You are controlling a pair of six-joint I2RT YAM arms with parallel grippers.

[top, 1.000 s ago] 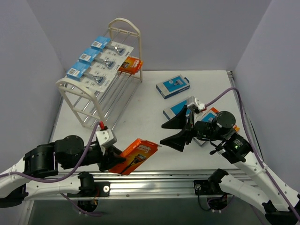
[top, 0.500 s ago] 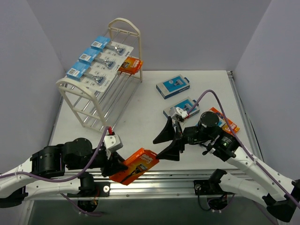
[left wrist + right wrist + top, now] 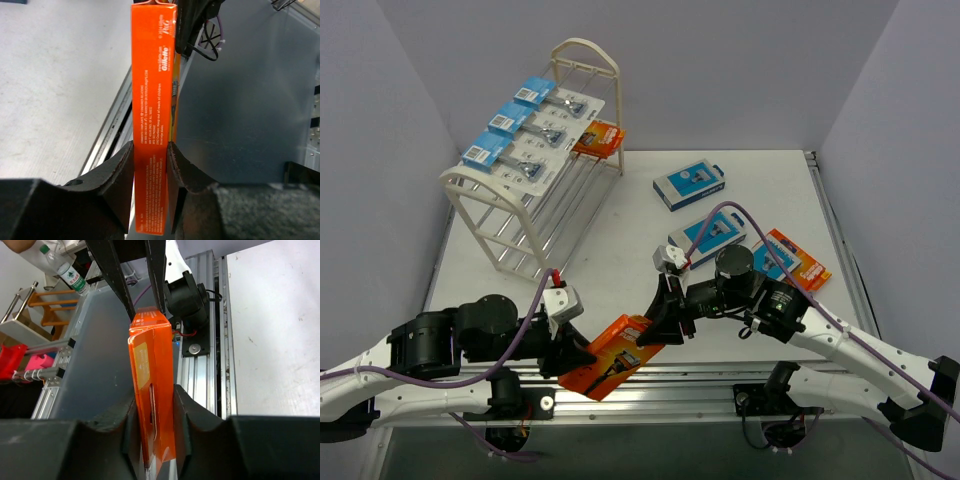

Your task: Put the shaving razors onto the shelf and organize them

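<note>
An orange razor box (image 3: 616, 356) hangs over the table's near edge, held at both ends. My left gripper (image 3: 574, 356) is shut on its lower end, both pads pressed to its broad faces (image 3: 150, 160). My right gripper (image 3: 654, 322) is shut on the upper end of the orange box (image 3: 152, 385), a pad against each face. The cream shelf (image 3: 490, 215) stands at the back left. Its top tier carries three white blister cards with blue headers (image 3: 533, 132) and a second orange box (image 3: 598, 138).
Two blue-and-white razor boxes (image 3: 688, 186) (image 3: 708, 232) lie on the table at centre right, and an orange-and-blue pack (image 3: 792, 260) lies further right. An aluminium rail (image 3: 680, 378) runs along the near edge. Grey walls close in both sides.
My right gripper moved left and down from above the blue boxes to the orange box and closed on its free end. The left gripper kept its hold and shifted the box slightly right and down.
</note>
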